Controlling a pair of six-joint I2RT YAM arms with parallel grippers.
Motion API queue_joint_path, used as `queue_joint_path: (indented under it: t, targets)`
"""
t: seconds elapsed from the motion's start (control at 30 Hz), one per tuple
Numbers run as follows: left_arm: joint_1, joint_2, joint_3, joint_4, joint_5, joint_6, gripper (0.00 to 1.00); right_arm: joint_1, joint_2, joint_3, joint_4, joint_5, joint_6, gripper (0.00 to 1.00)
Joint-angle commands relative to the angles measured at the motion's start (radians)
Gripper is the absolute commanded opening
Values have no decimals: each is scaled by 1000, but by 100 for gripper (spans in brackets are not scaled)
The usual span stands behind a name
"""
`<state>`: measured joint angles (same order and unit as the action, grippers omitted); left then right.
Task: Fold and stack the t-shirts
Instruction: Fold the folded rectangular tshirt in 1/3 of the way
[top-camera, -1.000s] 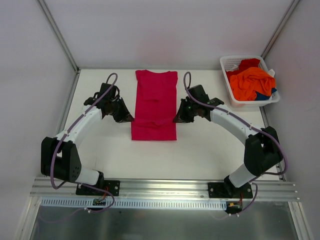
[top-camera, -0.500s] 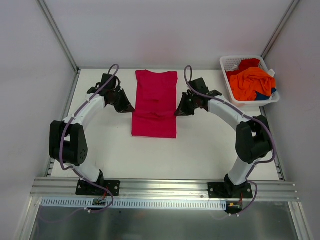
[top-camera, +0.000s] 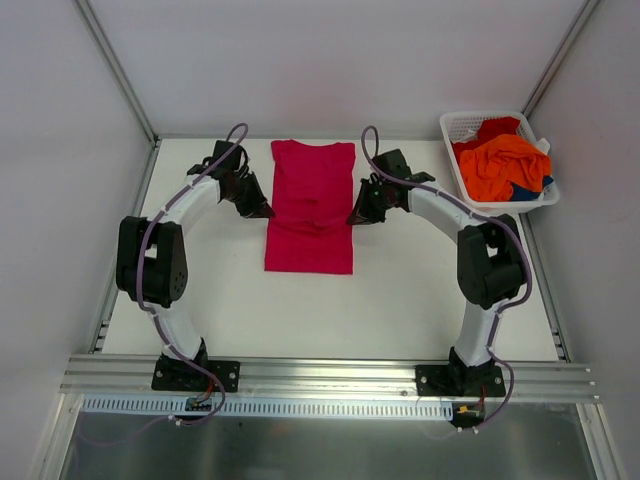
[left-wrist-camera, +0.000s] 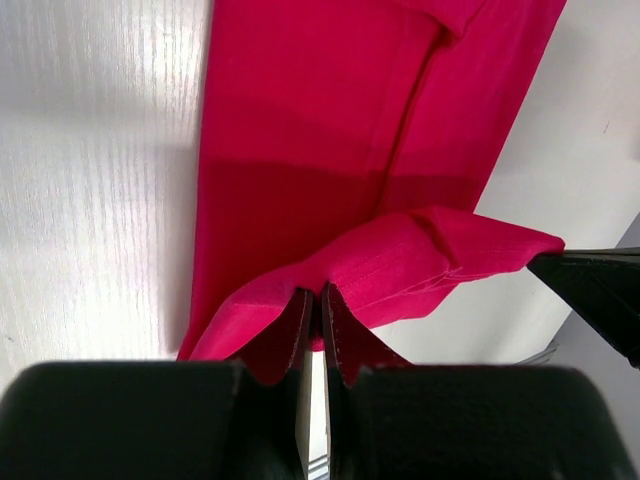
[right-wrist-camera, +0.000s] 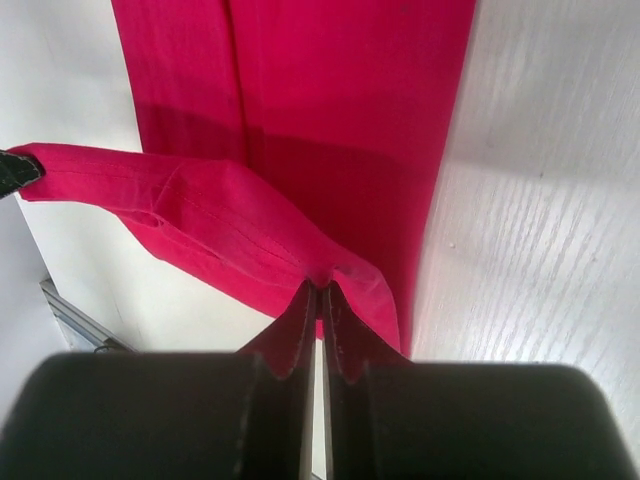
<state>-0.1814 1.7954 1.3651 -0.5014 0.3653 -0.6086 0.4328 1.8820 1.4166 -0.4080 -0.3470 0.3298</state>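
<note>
The magenta-pink t-shirt (top-camera: 311, 205) lies as a long narrow strip on the white table (top-camera: 400, 290), collar end at the far side. My left gripper (top-camera: 262, 211) is shut on its left edge and my right gripper (top-camera: 353, 217) on its right edge, both about halfway along. In the left wrist view the left gripper (left-wrist-camera: 318, 292) pinches a raised fold of the pink cloth (left-wrist-camera: 400, 265). The right gripper (right-wrist-camera: 320, 288) pinches the same lifted band (right-wrist-camera: 220, 225) from the other side. The band hangs just above the flat part of the shirt.
A white slotted basket (top-camera: 456, 175) stands at the back right corner, holding an orange t-shirt (top-camera: 505, 165), a red one (top-camera: 497, 128) and a bit of blue cloth (top-camera: 536, 187). Metal frame posts and grey walls close in the table on three sides.
Both grippers have moved toward the far side of the table, carrying the lifted band of the pink shirt with them. The arms have stretched out further. The basket is unchanged.
</note>
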Motion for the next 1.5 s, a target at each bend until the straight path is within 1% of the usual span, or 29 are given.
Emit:
queue_joint_path:
  t: [0.0, 0.3, 0.9, 1.17, 1.33, 1.37, 1.43, 1.47]
  targets:
    - [10, 34, 49, 17, 8, 17, 0, -14, 22, 74, 21, -11, -52, 0]
    - [10, 85, 43, 38, -22, 13, 0, -28, 89, 100, 54, -24, -71, 0]
    - [33, 147, 74, 49, 1, 16, 0, -52, 140, 114, 52, -49, -120, 1]
    - [49, 185, 94, 50, 17, 18, 0, -52, 189, 166, 49, -73, -103, 0]
    - [56, 208, 114, 49, 23, 17, 0, -55, 218, 229, 9, -81, -117, 1]
    - [57, 214, 136, 47, 38, 23, 1, -55, 229, 252, -6, -83, -121, 1]
    - [62, 225, 163, 49, 60, 27, 7, -57, 239, 277, -23, -87, -126, 4]
    - [63, 234, 176, 47, 67, 29, 17, -58, 244, 289, -38, -87, -129, 8]
